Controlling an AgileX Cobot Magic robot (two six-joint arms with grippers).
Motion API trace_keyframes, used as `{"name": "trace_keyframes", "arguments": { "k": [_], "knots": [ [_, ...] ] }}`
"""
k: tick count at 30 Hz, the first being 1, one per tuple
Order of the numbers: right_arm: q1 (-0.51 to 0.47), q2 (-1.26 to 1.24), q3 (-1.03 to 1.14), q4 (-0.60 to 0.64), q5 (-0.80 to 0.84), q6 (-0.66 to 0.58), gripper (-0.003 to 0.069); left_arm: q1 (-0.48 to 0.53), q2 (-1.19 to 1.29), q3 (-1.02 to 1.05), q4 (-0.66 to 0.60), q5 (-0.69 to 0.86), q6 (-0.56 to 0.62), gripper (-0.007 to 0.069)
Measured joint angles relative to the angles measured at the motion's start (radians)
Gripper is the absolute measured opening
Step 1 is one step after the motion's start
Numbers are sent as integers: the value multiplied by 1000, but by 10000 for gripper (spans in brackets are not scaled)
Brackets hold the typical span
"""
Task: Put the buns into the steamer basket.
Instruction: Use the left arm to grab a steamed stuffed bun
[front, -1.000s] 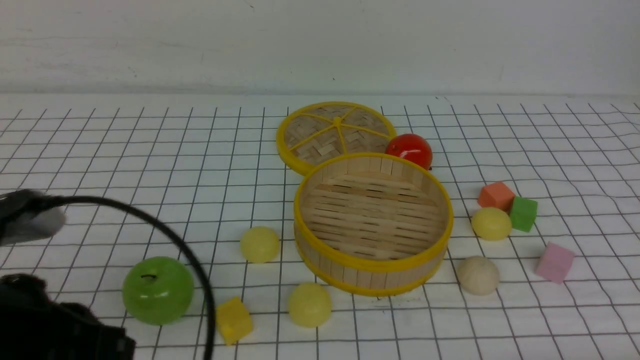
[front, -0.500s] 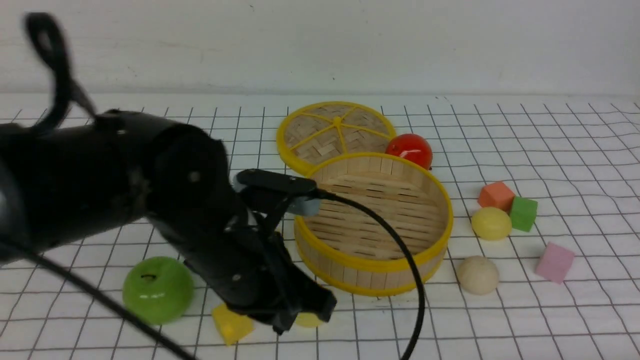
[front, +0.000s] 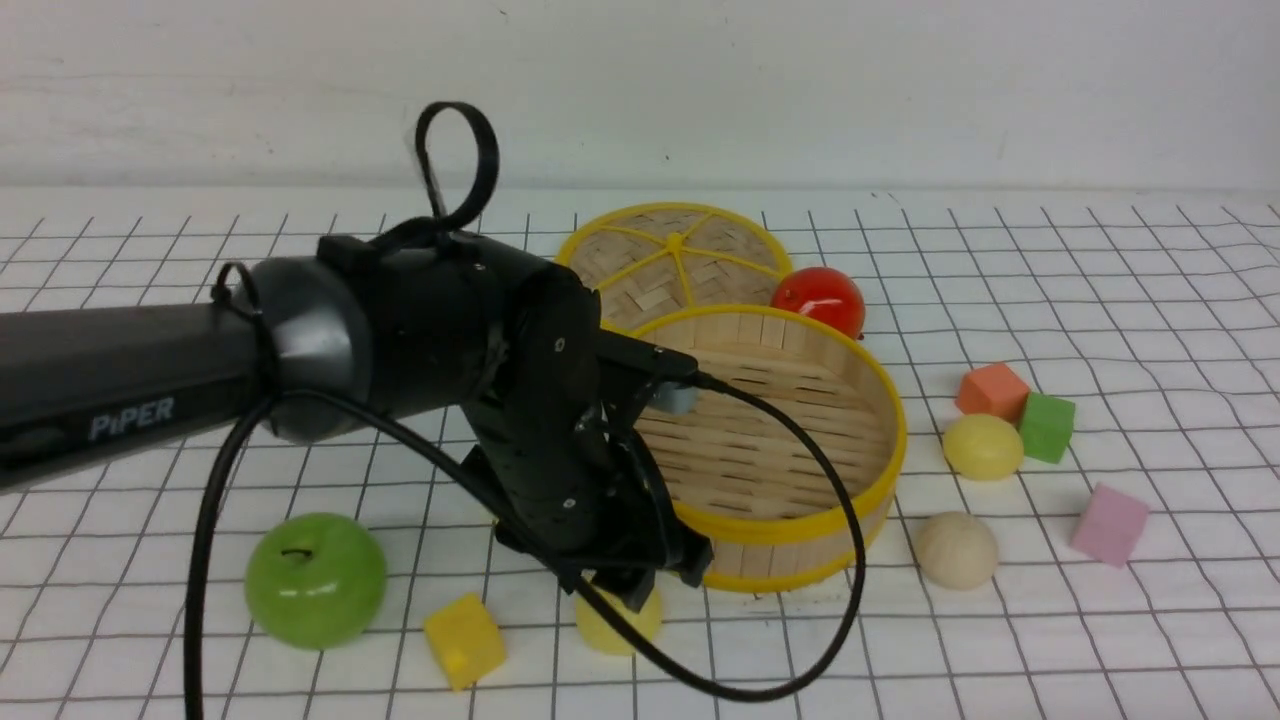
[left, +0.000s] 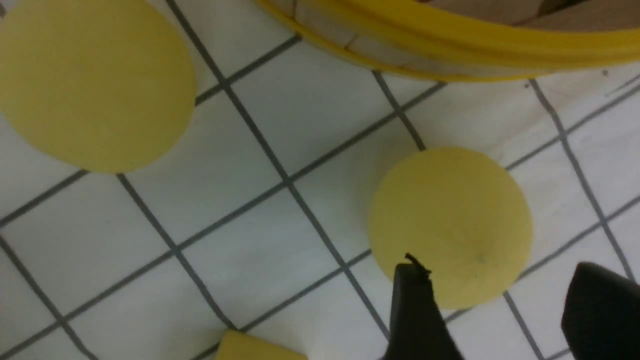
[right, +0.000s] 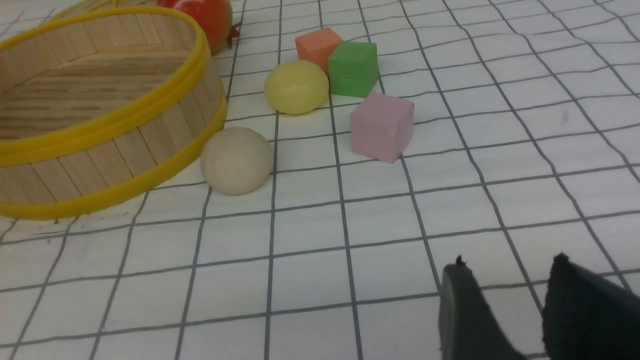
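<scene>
Buns, small, smooth and round, sit outside the round bamboo steamer basket with yellow bands (front: 775, 560). One pale yellow bun (front: 618, 625) is under the left gripper (left: 500, 310), near the basket's close edge. The left gripper's fingers are spread apart and hold nothing. Another pale yellow bun (left: 95, 85) is also near the basket, mostly hidden by the arm in the front view. On the basket's right side, a beige-white bun (front: 957, 550) is just beside its wall. A third pale yellow bun (front: 983, 447) is a bit farther off, right by a green cube (front: 1047, 427) and an orange cube (front: 992, 391), with little room there. White table with black lines (front: 1000, 650) shows in front of the beige-white bun. The right gripper (right: 520, 310) has its fingers apart, with nothing between them.
</scene>
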Motion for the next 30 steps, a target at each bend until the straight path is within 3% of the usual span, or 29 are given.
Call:
{"name": "trace_keyframes", "arguments": {
  "k": [9,18,21,26,28,30],
  "knots": [
    [0,0,0,0,0,0,239,4,21,-1,-19,-39,46,393],
    [0,0,0,0,0,0,241,4,80,-2,11,-79,50,328],
    [0,0,0,0,0,0,241,4,80,-3,16,-85,50,280],
    [0,0,0,0,0,0,241,4,80,-7,9,-58,40,134],
    [0,0,0,0,0,0,241,4,80,-20,4,-4,27,11],
    [0,0,0,0,0,0,241,4,72,-36,-2,52,19,-13]
  ]
}}
